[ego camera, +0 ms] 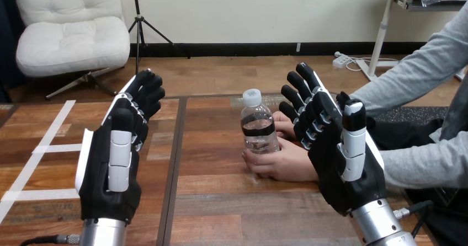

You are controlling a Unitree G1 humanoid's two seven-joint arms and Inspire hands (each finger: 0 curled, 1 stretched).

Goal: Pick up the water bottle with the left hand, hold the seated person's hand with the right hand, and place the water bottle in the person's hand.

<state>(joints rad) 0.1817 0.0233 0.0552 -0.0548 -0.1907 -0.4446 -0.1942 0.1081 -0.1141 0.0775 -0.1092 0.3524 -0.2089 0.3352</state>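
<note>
The left hand (118,158) is hovering over the table (221,213), open and empty with fingers nearly straight, well to the left of the bottle (258,127). The right hand (336,158) is likewise standing open, holding nothing, just beside the person's hands (287,166). The bottle is standing upright near mid-table with the person's hands cupping its base. It is looking light, smooth and thin-walled, likely giving under a hard squeeze, so its banded middle, above those fingers, is looking like the best grip.

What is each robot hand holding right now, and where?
Nothing: left hand and right hand are open; the clear plastic water bottle stands between the person's hands.
</note>
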